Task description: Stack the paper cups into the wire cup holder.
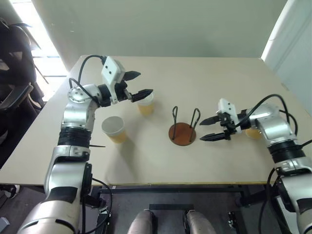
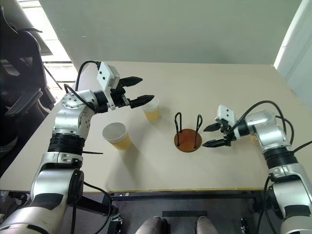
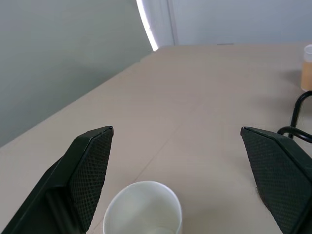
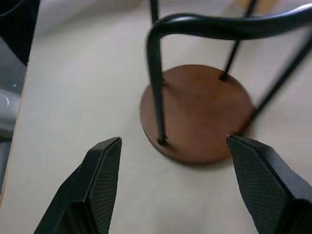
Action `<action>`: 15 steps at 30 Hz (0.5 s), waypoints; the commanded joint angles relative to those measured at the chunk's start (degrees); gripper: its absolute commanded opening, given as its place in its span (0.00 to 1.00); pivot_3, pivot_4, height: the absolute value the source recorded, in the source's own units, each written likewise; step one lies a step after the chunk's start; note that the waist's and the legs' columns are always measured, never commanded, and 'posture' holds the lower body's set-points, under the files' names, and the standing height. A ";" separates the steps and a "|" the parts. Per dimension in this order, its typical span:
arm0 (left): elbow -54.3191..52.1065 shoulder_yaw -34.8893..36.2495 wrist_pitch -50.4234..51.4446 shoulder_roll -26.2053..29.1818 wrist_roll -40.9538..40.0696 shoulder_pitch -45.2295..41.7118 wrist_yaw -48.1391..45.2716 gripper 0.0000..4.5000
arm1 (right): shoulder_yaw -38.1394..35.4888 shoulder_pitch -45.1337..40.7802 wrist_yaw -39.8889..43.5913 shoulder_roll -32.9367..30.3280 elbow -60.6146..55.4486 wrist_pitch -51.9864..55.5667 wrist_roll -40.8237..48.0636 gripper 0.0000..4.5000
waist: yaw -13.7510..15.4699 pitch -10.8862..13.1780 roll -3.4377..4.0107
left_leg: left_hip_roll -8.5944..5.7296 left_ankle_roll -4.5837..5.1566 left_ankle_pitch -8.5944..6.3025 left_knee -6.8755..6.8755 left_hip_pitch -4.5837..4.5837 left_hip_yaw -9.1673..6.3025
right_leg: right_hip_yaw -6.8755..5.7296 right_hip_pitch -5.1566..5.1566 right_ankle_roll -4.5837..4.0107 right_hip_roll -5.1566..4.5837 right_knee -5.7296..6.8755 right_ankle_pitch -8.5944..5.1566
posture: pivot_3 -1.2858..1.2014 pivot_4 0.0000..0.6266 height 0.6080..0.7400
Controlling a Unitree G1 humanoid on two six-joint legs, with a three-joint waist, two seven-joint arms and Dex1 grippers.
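Observation:
The wire cup holder (image 1: 183, 132) stands mid-table, with two black wire loops on a bare reddish-brown disc. One paper cup (image 1: 146, 104) stands upright to its left. My left gripper (image 1: 144, 83) hovers open just above and behind this cup, whose white rim (image 3: 144, 209) lies low between the fingers in the left wrist view. A second paper cup (image 1: 114, 129) stands nearer the front left. A third paper cup (image 1: 253, 132) peeks out from behind my right forearm. My right gripper (image 1: 202, 131) is open and empty, just right of the holder (image 4: 197, 112) and pointing at it.
The beige table (image 1: 161, 161) has free room in front of the holder and across its far half. A dark chair (image 1: 14, 73) stands off the table's left side. The front edge (image 1: 161, 184) runs close below the arms.

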 commanded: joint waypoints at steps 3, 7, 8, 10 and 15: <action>-0.64 -1.93 0.93 2.75 0.46 -1.47 -5.98 1.00 | -3.98 -3.47 -1.11 -1.47 -2.12 -0.17 1.46 0.78 | -0.06 0.00 0.00 | 0.01 0.01 0.00 0.00 0.03 0.00 | 0.01 -0.01 -0.01 0.00 0.07 -0.01 | 0.52 0.24 1.00; 2.09 -5.04 -4.01 5.10 3.99 -2.04 -9.36 1.00 | -4.81 -5.76 -1.78 -2.29 -1.06 -1.14 0.83 0.78 | -0.14 0.00 0.00 | 0.00 0.03 0.02 0.00 0.04 0.00 | 0.01 -0.02 -0.03 0.00 0.11 -0.02 | 0.52 0.24 1.00; 2.93 -5.53 -5.13 5.48 4.62 -2.38 -10.02 1.00 | -4.79 -6.15 -1.89 -2.46 -0.83 -1.42 0.68 0.78 | -0.14 0.00 0.00 | 0.00 0.04 0.03 0.00 0.04 0.00 | 0.04 -0.04 -0.03 0.00 0.12 -0.02 | 0.52 0.24 1.00; 5.03 -6.97 -7.19 6.55 6.28 -3.31 -11.90 1.00 | -4.79 -7.22 -1.91 -2.75 -0.70 -1.40 0.74 0.78 | -0.09 0.00 0.00 | 0.00 0.04 0.03 0.00 0.03 -0.02 | 0.01 -0.05 -0.05 0.00 0.14 -0.03 | 0.52 0.24 1.00; 11.15 -9.41 -12.09 7.93 10.08 -6.39 -13.80 1.00 | -5.32 -9.65 -1.83 -2.98 -1.20 -0.77 1.66 0.78 | -0.09 0.00 0.00 | -0.01 0.05 0.03 0.00 -0.03 -0.03 | 0.01 -0.08 -0.06 -0.01 0.11 -0.03 | 0.52 0.24 1.00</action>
